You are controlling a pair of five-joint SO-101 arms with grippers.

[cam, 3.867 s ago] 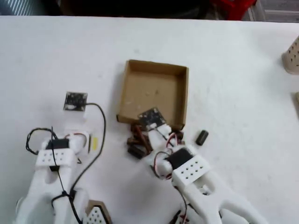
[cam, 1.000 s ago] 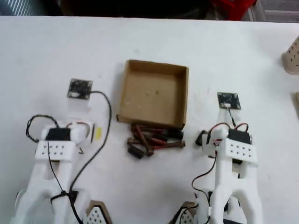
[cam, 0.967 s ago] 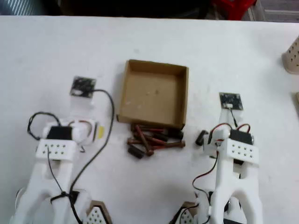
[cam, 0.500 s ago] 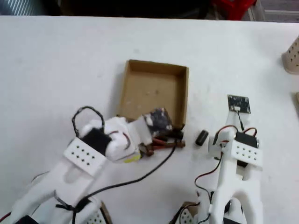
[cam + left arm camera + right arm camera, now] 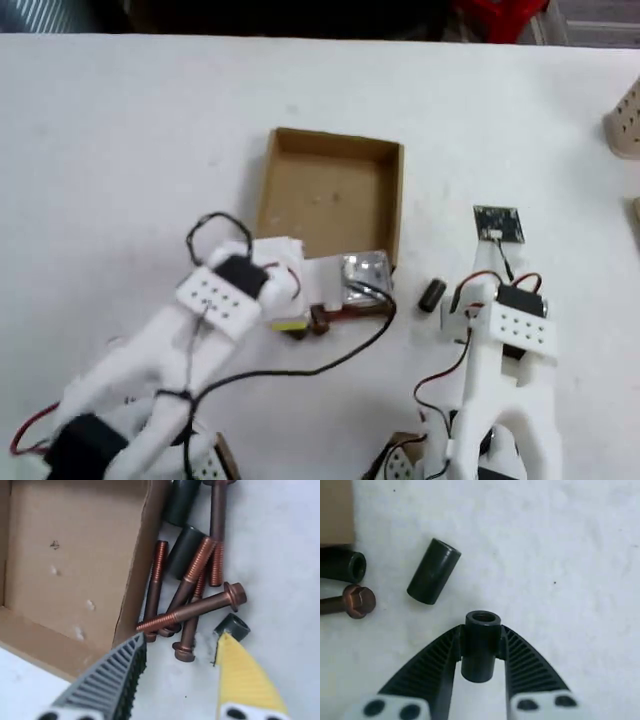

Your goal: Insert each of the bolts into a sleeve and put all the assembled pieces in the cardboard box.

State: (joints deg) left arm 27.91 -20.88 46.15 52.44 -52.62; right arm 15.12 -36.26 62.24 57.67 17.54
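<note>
Left hand (image 5: 180,639), jaws apart, hangs over the bolts (image 5: 192,607) (cardboard box (image 5: 65,555) beside it); right hand (image 5: 481,632) clamps a sleeve (image 5: 479,657).

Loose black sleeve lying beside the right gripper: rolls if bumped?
Likely yes: the loose sleeve is a smooth cylinder lying on its side on the flat table. Looks rigid, so unlikely to deform. Smooth wall may slip in a loose grip.
</note>
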